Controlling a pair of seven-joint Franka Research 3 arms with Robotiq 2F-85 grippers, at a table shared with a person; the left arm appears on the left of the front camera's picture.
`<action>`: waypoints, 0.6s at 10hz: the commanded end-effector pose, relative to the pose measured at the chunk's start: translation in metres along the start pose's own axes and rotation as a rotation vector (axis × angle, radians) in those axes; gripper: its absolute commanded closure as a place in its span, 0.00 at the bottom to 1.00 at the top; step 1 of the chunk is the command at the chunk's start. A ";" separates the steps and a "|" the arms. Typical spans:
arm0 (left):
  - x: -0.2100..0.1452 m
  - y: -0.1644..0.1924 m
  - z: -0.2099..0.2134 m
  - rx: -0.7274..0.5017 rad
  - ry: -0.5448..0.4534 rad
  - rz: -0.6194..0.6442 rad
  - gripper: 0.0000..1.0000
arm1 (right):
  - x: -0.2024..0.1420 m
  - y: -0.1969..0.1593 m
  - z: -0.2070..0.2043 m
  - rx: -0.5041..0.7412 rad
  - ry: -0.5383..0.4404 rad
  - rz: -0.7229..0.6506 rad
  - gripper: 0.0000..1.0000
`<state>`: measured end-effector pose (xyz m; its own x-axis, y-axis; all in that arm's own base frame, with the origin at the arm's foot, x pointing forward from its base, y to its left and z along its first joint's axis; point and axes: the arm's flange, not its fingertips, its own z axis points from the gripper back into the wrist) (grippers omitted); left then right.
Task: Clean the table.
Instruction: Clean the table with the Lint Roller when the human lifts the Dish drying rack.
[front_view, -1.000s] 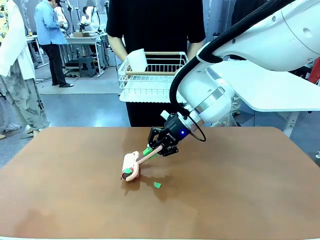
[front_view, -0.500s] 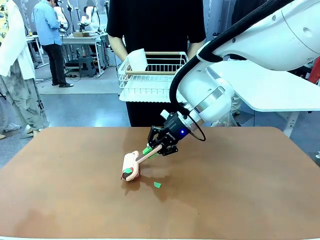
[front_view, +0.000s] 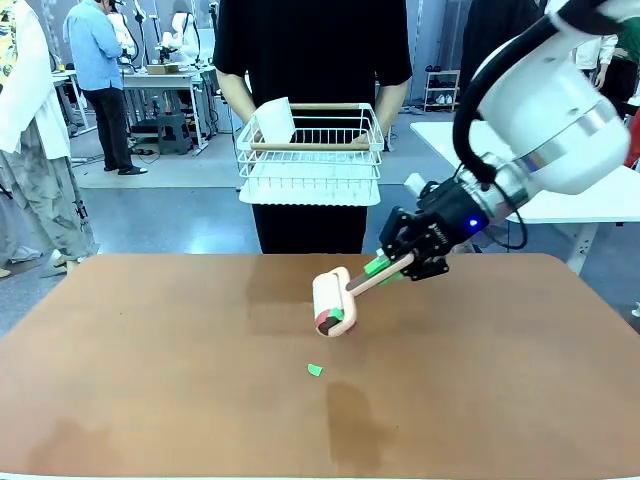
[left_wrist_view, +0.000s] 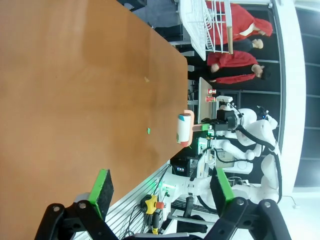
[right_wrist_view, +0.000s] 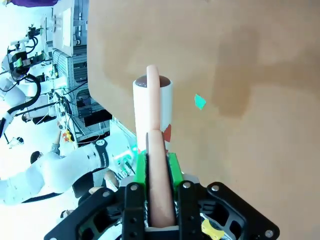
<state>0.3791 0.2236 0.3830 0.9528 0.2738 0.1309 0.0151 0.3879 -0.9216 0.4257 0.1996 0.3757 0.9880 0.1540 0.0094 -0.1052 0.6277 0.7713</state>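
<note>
right hand (front_view: 388, 266): grasping lint roller (front_view: 333, 303) handle, roller off desk (front_view: 150, 380), frame centre | green scrap (front_view: 314, 370): on desk, below roller | left hand (left_wrist_view: 162, 186): released, fingers apart

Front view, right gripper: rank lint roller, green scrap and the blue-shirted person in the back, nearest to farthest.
1. lint roller: clamped in the right gripper, head toward picture left.
2. green scrap: on the table, nearer the camera, picture left.
3. person in the blue shirt: far background, picture left.

roller (front_view: 335, 304): over table (front_view: 150, 400) centre, seemingly off it | scrap (front_view: 315, 370): before roller | basket (front_view: 310, 160): behind table
</note>
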 end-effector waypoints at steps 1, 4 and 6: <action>0.000 -0.002 0.003 0.007 -0.008 -0.006 0.00 | -0.009 -0.006 0.016 -0.015 -0.016 -0.010 0.78; 0.000 -0.002 0.003 0.007 -0.008 -0.006 0.00 | -0.032 -0.048 0.054 -0.175 -0.005 -0.102 0.78; 0.000 -0.002 0.003 0.007 -0.008 -0.006 0.00 | -0.037 -0.076 0.051 -0.210 -0.048 -0.124 0.78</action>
<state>0.3791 0.2235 0.3830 0.9529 0.2736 0.1309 0.0152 0.3879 -0.9216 0.4064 0.1022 0.3514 0.9965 0.0676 -0.0489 -0.0204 0.7657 0.6429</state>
